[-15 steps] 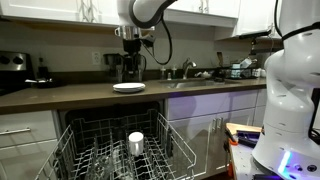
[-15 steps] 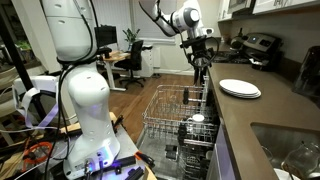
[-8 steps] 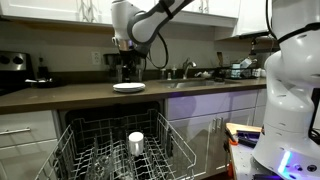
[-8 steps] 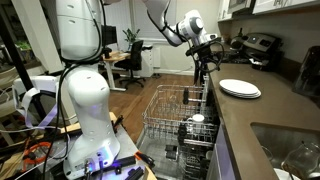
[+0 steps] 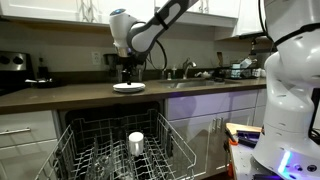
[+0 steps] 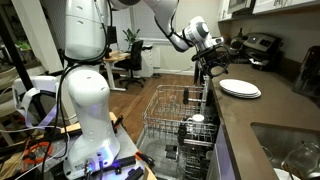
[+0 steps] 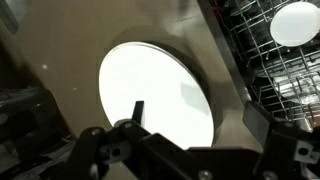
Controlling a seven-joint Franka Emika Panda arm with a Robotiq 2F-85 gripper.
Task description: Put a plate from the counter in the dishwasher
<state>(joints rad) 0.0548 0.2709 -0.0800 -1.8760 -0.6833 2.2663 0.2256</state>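
The white plate [image 5: 129,87] lies flat on the dark brown counter [image 5: 70,96], above the open dishwasher [image 5: 120,150] with its wire rack pulled out. In both exterior views my gripper [image 5: 126,73] hangs above the plate's edge nearest the rack, fingers pointing down. It also shows in an exterior view [image 6: 212,70], beside the plate [image 6: 240,88]. In the wrist view the plate [image 7: 150,90] fills the middle, and my gripper [image 7: 197,112] is open and empty with the plate's edge below its fingers. A white cup [image 5: 136,142] stands in the rack.
A coffee maker [image 5: 128,62] stands behind the plate. A stove with pots [image 5: 15,62] is at one end of the counter and a sink with dishes [image 5: 200,73] at the other. The pulled-out rack [image 6: 180,115] juts into the floor space. The robot's white base [image 5: 290,100] stands close by.
My gripper has moved from over the counter's front edge to a spot over the plate, and the wrist has turned. The plate and rack have not moved.
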